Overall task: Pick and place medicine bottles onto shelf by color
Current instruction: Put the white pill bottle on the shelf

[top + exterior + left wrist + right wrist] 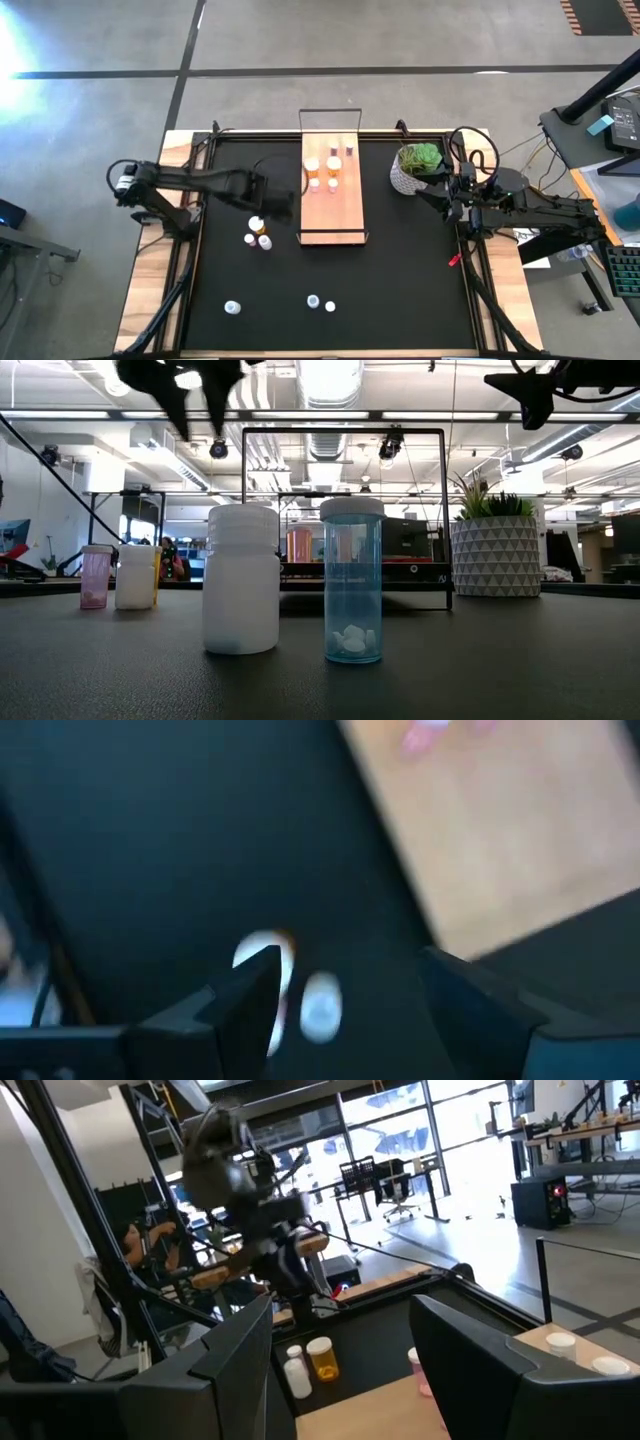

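Six or so medicine bottles point(333, 164) stand on the shelf point(333, 205); six more dot the mat.

The high view looks straight down on the whole table point(240, 330). The low view sits at mat level, very near two bottles. Each wrist view looks forward past its own fingers. All views share the shelf point(332, 195).

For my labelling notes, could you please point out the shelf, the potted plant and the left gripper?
shelf point(345, 215): high view, bare wood of its board.
potted plant point(420, 158): high view, its green leaves.
left gripper point(345, 990): left wrist view, gap between its fingertips.
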`<state>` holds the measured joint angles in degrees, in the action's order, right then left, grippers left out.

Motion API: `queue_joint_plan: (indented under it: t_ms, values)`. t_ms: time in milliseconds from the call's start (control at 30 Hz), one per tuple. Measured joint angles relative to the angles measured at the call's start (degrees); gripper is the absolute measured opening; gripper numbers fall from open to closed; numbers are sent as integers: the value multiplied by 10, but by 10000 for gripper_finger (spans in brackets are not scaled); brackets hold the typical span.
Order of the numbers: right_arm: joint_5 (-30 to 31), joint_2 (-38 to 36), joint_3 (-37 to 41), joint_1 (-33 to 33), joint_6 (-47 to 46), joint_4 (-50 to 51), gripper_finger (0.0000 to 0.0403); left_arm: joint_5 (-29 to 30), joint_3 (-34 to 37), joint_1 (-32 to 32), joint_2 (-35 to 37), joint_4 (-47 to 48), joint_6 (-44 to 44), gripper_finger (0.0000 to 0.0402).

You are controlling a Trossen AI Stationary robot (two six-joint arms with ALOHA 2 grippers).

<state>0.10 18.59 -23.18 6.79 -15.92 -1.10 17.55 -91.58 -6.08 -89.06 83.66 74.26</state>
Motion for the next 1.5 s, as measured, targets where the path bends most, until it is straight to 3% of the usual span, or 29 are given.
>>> queue_joint_plan:
  t_ms: [200,333,433,667,900,1033,1300,1500]
  values:
    - [0,0,0,0,0,2,226,-67,64,-52,-6,7,57,224]
    - [0,0,0,0,0,4,226,-123,121,-68,-7,-37,0,224]
    - [0,0,0,0,0,4,226,-129,150,-71,-6,-71,-44,224]
    - [0,0,0,0,0,4,226,-125,185,-71,-4,-97,-216,224]
    - [0,0,0,0,0,4,226,-125,214,-71,-4,-120,-514,224]
    - [0,0,0,0,0,4,226,-124,218,-72,-4,-152,-642,224]
    - [0,0,0,0,0,4,226,-125,266,-70,1,-206,-745,224]
    - [0,0,0,0,0,4,226,-125,296,-67,1,-248,-762,224]
